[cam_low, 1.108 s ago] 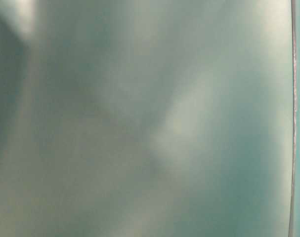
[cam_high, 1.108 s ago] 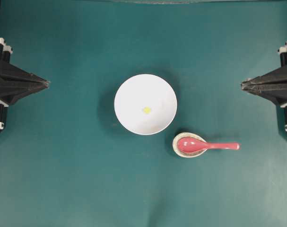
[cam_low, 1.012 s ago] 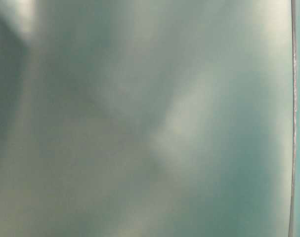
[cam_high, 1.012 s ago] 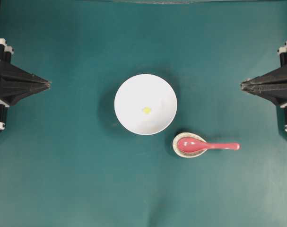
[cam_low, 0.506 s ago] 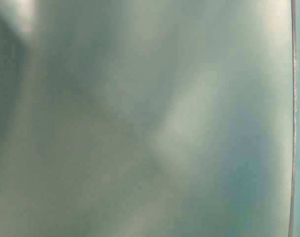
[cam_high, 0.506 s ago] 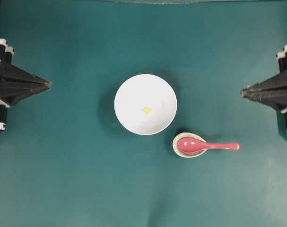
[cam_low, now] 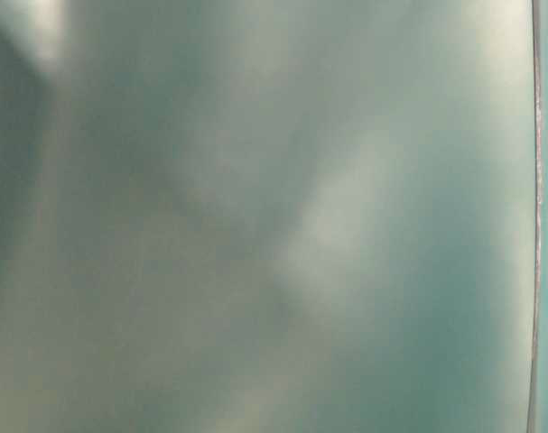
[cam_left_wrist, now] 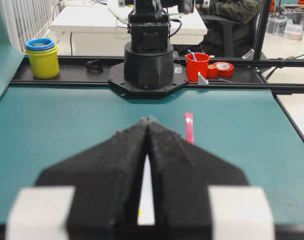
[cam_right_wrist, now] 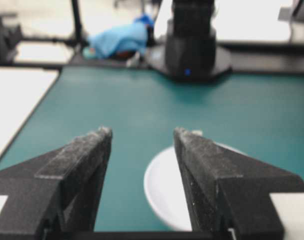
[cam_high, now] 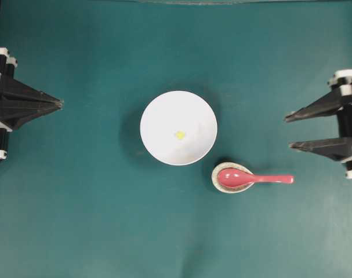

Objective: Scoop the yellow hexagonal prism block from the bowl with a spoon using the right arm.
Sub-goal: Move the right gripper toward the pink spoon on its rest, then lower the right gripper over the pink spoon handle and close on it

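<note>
Two grippers flanked the green desk (cam_high: pixel 77 220) from overhead: the right gripper (cam_high: pixel 287 131) stood with jaws wide and empty, well apart from the spoon (cam_high: pixel 251 178), whose scoop lay in a small speckled dish (cam_high: pixel 217 180); a careless grab at the thin handle risked tipping it. The yellow hexagonal prism block (cam_high: pixel 180 134) sat alone in the bowl (cam_high: pixel 158 116). Table-level showed only blur. From the left wrist, the left gripper (cam_left_wrist: pixel 148 120) sat with jaws together, empty. From the right wrist, the bowl showed between spread jaws.

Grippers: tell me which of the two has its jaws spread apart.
The right gripper, at the right edge of the overhead view: its two fingers stand apart with bare table between them. The left gripper has its fingers pressed together into one point.
</note>
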`<state>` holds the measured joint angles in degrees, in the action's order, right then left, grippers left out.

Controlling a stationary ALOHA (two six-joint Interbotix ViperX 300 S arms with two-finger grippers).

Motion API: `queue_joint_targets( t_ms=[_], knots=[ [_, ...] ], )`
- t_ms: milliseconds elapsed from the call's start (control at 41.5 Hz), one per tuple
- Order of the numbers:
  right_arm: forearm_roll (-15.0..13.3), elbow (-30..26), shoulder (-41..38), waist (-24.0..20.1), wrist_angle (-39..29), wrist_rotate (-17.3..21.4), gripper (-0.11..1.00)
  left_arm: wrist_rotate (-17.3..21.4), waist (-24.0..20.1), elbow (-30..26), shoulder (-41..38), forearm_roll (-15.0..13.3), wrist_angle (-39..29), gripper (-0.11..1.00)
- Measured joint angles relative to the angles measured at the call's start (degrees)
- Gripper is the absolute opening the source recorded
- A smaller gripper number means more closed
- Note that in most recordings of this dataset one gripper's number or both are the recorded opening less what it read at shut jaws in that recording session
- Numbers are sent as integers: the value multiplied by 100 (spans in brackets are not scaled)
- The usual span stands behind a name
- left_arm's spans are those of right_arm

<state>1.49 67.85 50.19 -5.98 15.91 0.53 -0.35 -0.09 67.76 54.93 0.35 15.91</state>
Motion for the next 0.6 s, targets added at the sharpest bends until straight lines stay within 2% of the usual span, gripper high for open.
queue_joint_targets(
  t_ms=[265, 434, 602],
  knots=[
    [325, 343, -817, -246, 888, 0, 57, 0, 0, 0, 0, 18, 0, 0],
    [686, 694, -1433, -571, 1863, 0, 57, 53, -9, 0, 0, 18, 0, 0],
    [1169, 932, -2118, -905, 2874, 18, 57, 70, -9, 0, 0, 18, 0, 0]
  ],
)
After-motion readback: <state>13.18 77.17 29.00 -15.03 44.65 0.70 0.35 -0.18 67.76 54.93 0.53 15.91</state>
